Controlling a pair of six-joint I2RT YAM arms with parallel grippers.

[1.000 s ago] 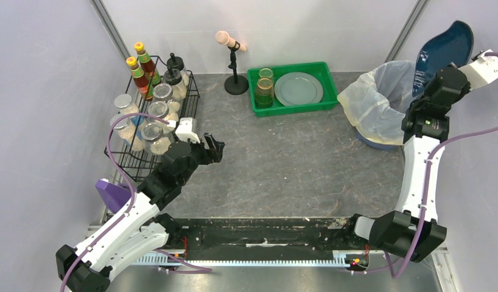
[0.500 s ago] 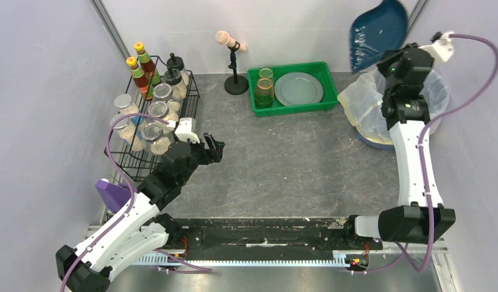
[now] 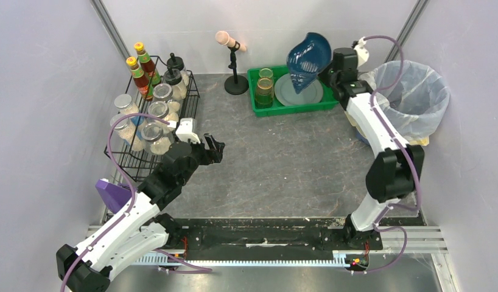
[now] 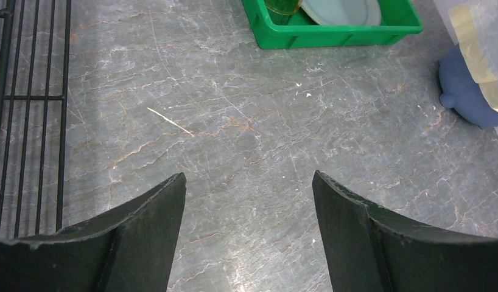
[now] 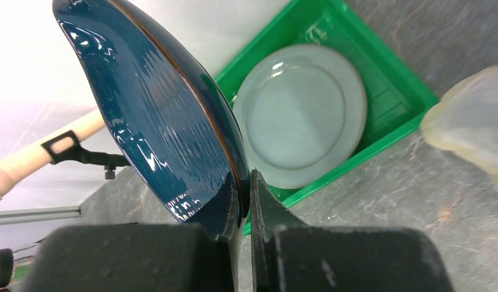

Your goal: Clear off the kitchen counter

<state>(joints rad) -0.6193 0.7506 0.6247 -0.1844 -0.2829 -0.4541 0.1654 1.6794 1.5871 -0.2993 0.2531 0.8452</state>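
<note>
Left pincer (image 4: 248,176), released, still hovers at 9 o'clock over the dark grey mottled stone-look table (image 3: 283,164). Right pincer (image 5: 245,193), clenched on a glossy dark blue plate (image 3: 307,53), has swung from the bag-lined bin (image 3: 411,91) at 2 o'clock to above the green plastic tray (image 3: 289,111) at 12.

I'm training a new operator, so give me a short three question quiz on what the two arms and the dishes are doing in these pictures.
1. True or false: the left gripper is open and holds nothing.
2. The right gripper is shut on: A a glass, B the blue plate, C a bottle.
3. Which dish lies flat in the green tray?
Key: 1 true; 2 B; 3 the grey plate.
</note>
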